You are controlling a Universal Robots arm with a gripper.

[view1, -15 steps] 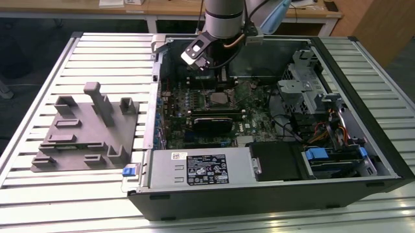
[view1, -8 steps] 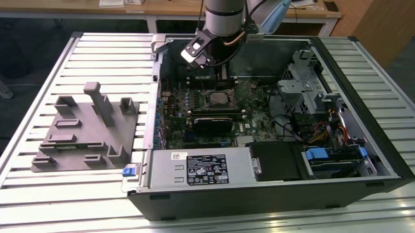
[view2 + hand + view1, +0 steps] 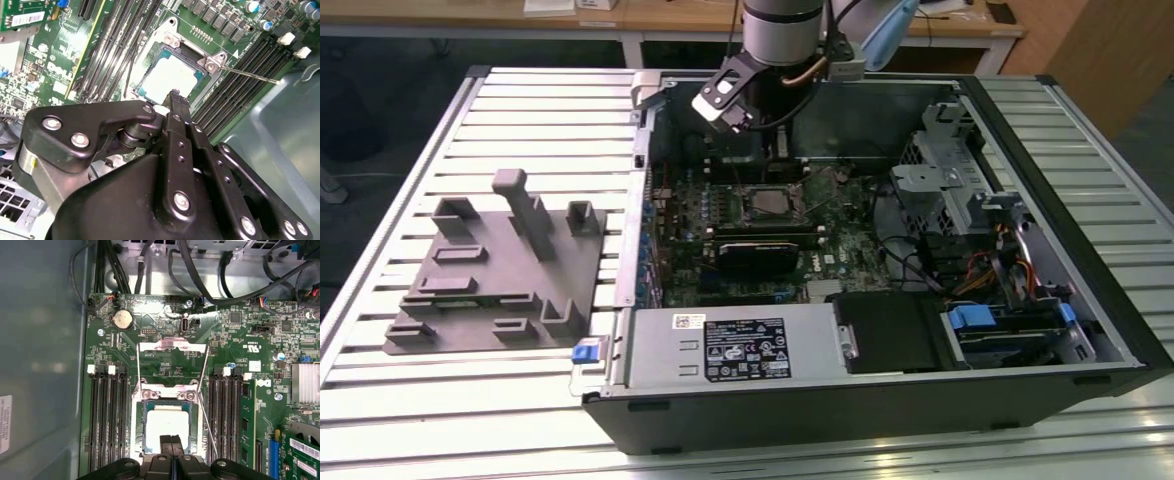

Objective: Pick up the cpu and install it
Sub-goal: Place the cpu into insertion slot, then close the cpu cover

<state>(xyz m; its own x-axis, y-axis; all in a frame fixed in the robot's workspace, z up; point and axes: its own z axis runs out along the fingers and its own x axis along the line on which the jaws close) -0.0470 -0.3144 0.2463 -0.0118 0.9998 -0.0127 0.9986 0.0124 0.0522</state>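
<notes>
The fingers (image 3: 165, 445) of the gripper (image 3: 170, 438) are pressed together with nothing between them. They hide one edge of the cpu (image 3: 167, 420), which lies flat in the socket (image 3: 165, 392). The white label (image 3: 744, 350), low in the middle of the exterior view, has print too small to read.
</notes>
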